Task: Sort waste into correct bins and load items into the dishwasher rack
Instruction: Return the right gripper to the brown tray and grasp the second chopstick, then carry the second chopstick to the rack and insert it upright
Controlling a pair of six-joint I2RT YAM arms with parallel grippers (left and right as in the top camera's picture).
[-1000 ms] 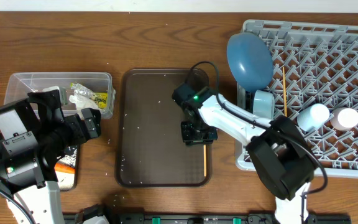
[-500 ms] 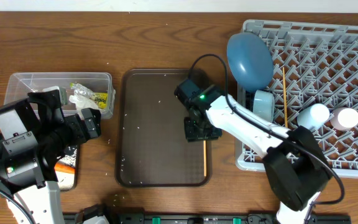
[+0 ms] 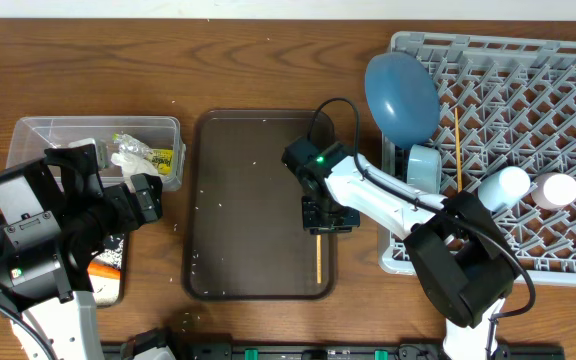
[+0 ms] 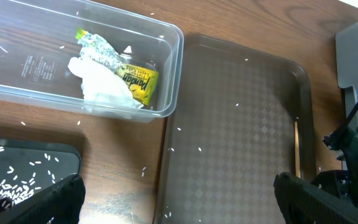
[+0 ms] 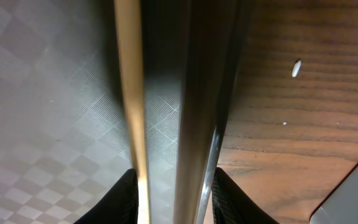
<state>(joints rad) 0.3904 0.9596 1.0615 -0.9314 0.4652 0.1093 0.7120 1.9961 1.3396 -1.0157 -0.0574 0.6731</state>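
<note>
A thin wooden chopstick (image 5: 129,93) lay lengthwise on the dark brown serving tray (image 3: 238,200), just inside its right rim. It ran straight into the gap of my right gripper (image 5: 174,193), which was lowered over that edge. My jaws there stood narrowly apart, wider than the stick. The tray's raised rim also passed between my fingers (image 5: 122,202). The chopstick sat close against the finger on the tray side, though I could not tell whether it touched the pad, and it was not pinched. From overhead, most of the stick reached out from under the gripper toward the near end of the tray. My left gripper (image 4: 178,186) hung above the table between the bins and the serving tray, its jaws spread wide with nothing between them. Near it, the clear plastic tub (image 4: 173,74) held a crumpled white tissue (image 4: 101,87) and a yellow-green wrapper (image 4: 135,81). The black tray (image 4: 17,152) beside it was sprinkled with rice grains (image 4: 11,177). Well apart to my right, the grey dishwasher rack (image 3: 568,80) carried the blue plate (image 3: 401,97) on edge and a second chopstick (image 3: 458,150).
</note>
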